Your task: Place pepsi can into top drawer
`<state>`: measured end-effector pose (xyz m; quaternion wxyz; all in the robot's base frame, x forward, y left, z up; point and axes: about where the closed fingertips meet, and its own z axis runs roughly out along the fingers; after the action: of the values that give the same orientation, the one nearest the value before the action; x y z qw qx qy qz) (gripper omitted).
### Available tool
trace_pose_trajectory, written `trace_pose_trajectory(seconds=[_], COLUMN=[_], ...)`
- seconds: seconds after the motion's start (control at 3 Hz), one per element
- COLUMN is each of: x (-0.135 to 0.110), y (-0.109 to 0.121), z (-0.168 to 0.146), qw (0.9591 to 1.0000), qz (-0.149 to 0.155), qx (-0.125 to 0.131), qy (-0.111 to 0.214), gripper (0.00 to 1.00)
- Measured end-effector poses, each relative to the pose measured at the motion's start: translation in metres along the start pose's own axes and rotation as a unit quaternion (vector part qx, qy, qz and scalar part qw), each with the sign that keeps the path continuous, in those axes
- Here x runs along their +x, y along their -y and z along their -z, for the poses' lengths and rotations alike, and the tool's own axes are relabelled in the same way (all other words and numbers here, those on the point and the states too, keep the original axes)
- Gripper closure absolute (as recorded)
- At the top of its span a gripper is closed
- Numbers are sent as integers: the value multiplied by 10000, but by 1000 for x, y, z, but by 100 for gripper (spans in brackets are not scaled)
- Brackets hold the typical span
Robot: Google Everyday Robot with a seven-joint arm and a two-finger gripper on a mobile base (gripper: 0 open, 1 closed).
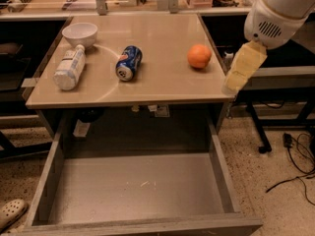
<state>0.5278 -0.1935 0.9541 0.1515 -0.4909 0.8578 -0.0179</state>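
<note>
The pepsi can, blue with silver ends, lies on its side on the tan tabletop, left of centre. The top drawer is pulled fully open below the table's front edge, and nothing lies on its pale bottom. My gripper, yellowish under the white arm, hangs at the table's right edge, just right of an orange and well to the right of the can. It holds nothing that I can see.
An orange sits right of centre on the tabletop. A white plastic bottle lies at the left with a white bowl behind it. Cables lie on the floor at the right, and a shoe at the lower left.
</note>
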Motion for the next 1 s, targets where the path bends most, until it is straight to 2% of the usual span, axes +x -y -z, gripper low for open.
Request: trace_pose_trajectory(seconds=[0.33, 0.67, 1.0], x=[-4, -4, -24], y=[1, 2, -4], z=[0, 0, -15], qw=[9999, 9999, 9993], qz=[-131, -125, -257], qx=[23, 26, 156], qy=[48, 51, 225], gripper=[0, 0, 0])
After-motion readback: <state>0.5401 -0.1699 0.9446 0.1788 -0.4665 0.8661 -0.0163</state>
